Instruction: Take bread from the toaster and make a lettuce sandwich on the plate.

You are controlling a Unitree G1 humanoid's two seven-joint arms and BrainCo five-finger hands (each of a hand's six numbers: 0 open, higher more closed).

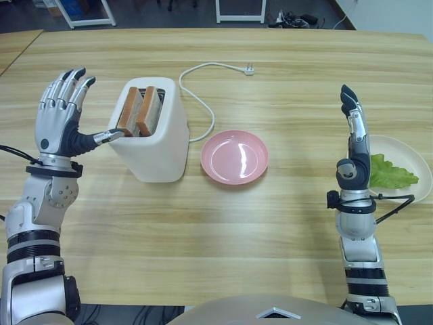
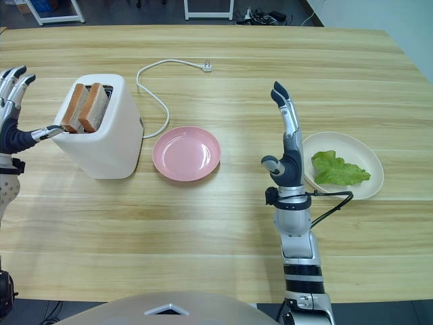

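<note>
**Robot hands raised on either side of a toaster and a pink plate**

A light wooden desk [image 1: 203, 230] holds a white toaster [image 1: 161, 145] left of centre. 2 browned bread slices [image 1: 139, 110] stand upright in its top slots, side by side. Just right of the toaster lies a round pink plate [image 1: 235, 157]. The toaster's white cord [image 1: 203, 108] loops behind the plate and ends in a loose plug [image 1: 249, 69] lying on the desk.

The left robot hand [image 1: 61, 115] is raised just left of the toaster, fingers spread wide and pointing up, holding nothing. Its thumb reaches toward the nearer slice; whether it touches is unclear.

The right robot hand [image 1: 355, 159] stands upright well right of the pink plate, fingers straight, holding nothing. Just beside it, a cream plate [image 2: 369, 154] carries a green lettuce leaf [image 2: 338, 169].
</note>
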